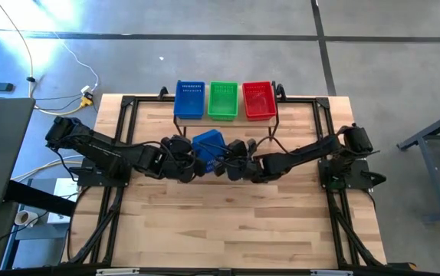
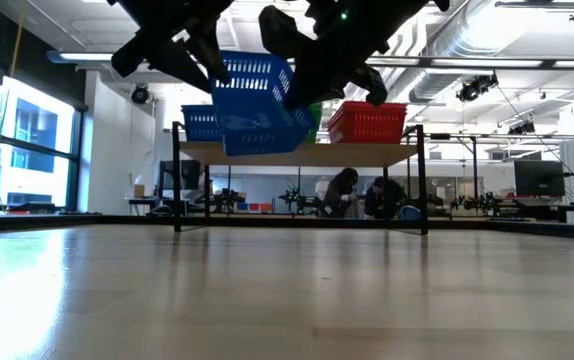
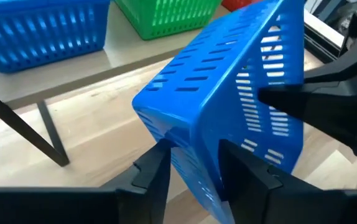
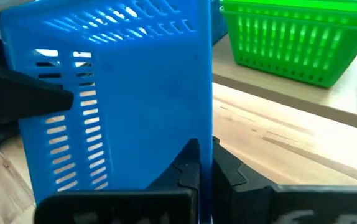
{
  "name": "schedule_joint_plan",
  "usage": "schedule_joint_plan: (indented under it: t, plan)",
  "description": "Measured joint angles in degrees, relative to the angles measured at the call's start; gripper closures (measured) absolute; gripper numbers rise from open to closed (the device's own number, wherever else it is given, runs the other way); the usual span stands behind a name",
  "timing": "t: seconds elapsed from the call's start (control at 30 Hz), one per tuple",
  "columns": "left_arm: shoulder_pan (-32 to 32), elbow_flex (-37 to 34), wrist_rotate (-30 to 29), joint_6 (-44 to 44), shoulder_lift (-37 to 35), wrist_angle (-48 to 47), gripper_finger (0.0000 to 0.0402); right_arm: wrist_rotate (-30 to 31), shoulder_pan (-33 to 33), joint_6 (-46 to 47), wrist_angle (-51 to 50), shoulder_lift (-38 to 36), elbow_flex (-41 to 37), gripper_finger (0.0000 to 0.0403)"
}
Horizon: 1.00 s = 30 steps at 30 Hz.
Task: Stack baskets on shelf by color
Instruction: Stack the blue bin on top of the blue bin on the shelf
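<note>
One blue basket (image 1: 208, 146) hangs in the air over the middle of the table, just in front of the shelf (image 1: 228, 121). It is tilted, as the low view shows of the basket (image 2: 257, 105). My left gripper (image 3: 194, 158) is closing on its left side and my right gripper (image 4: 204, 155) is shut on its right side. On the shelf board stand blue baskets (image 1: 189, 100), green baskets (image 1: 222, 100) and red baskets (image 1: 258, 101), side by side; how many each stack holds cannot be told. My left gripper is closing on the held basket's slotted wall near a corner (image 3: 194, 134), one finger (image 3: 157, 171) to each side, coming level from the table's left. The basket is lifted clear and tilted. My right gripper pinches a thin edge of the basket (image 4: 206, 118) between nearly closed fingers (image 4: 188, 165), coming level from the table's right. The basket's solid bottom face (image 4: 147, 93) is turned toward its camera.
The shelf's black legs (image 2: 177, 190) stand at the table's far edge. Bare wooden tabletop (image 1: 228, 222) lies toward the near edge. People sit in the room (image 2: 362, 195) far behind the table.
</note>
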Motion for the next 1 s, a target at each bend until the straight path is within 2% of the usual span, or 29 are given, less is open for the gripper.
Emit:
schedule_joint_plan:
  t: [0.4, 0.77, 0.87, 1.0]
  plan:
    - [0.09, -0.02, -2.83, 5.33, -0.01, 0.02, 0.0391, -1.92, -1.13, -0.17, 0.31, 0.0, 0.0, 0.0403]
    - [0.52, -0.01, -3.09, 7.09, -0.05, -0.2, 0.04, -6.64, -1.76, -2.09, 0.73, 0.0, -0.02, 0.0395]
    - [0.5, -0.02, -3.13, 7.35, -0.05, -0.4, 0.04, -8.18, -1.89, -0.74, 0.73, -0.02, -0.02, 0.0369]
    - [0.46, -0.01, -3.68, 7.41, -0.05, -1.68, 0.0401, -9.69, -2.09, -0.23, 1.28, -0.01, -0.02, 0.0313]
